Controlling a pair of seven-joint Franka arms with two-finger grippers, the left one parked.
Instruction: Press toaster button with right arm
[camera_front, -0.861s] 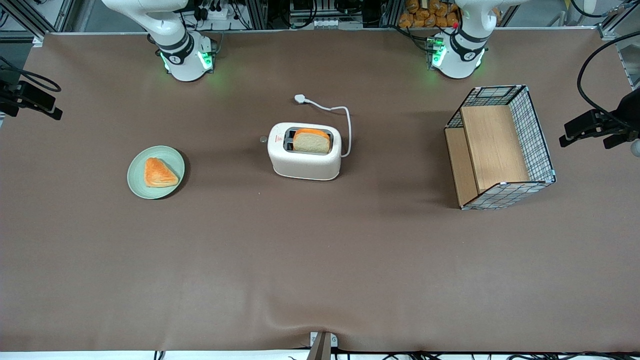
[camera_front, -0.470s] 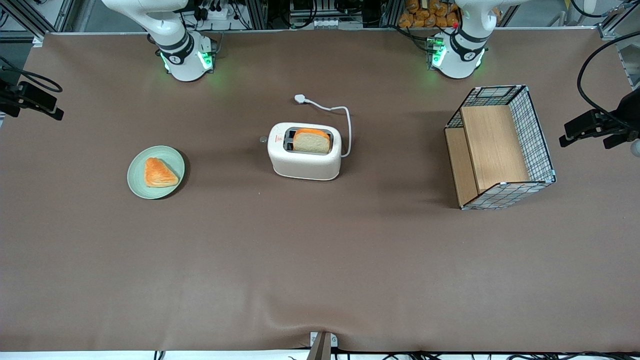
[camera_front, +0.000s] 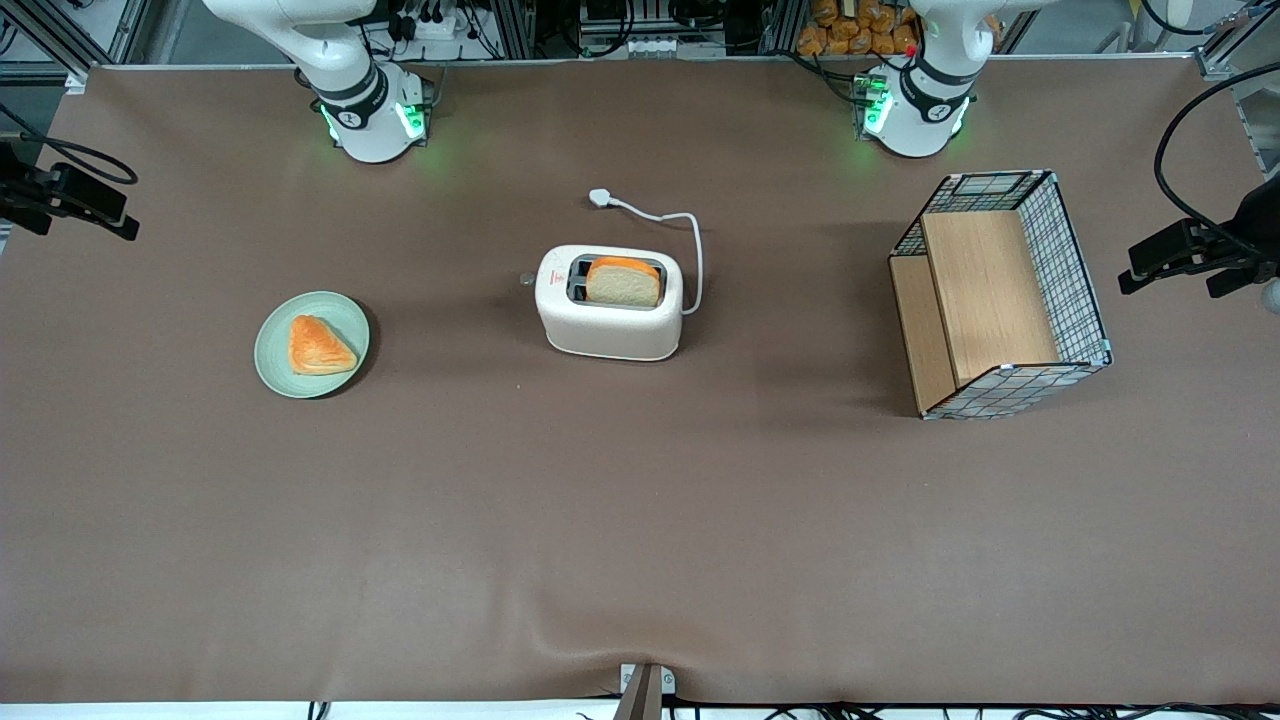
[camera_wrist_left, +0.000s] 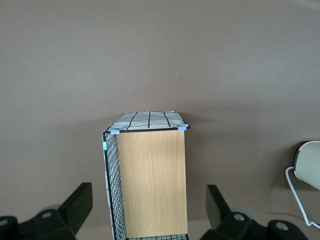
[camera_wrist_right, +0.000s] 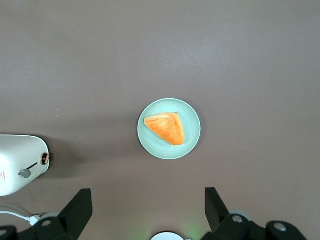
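Note:
The cream-white toaster (camera_front: 610, 310) stands mid-table with a slice of bread in one slot; its cord and plug (camera_front: 600, 197) lie farther from the front camera. The toaster button (camera_front: 527, 279) is a small grey knob on the narrow end that faces the plate. The toaster (camera_wrist_right: 20, 162) and the button (camera_wrist_right: 25, 173) also show in the right wrist view. My right gripper (camera_front: 70, 197) hangs high at the working arm's end of the table, well away from the toaster. In the right wrist view the gripper (camera_wrist_right: 148, 207) is open and empty, above the plate.
A pale green plate (camera_front: 275, 370) with an orange pastry (camera_front: 318, 346) lies between the gripper and the toaster, also in the right wrist view (camera_wrist_right: 192, 145). A wire basket with a wooden shelf (camera_front: 1000, 295) stands toward the parked arm's end.
My right gripper has shifted slightly toward the toaster at the edge of the front view. The toaster, plate and basket have not moved.

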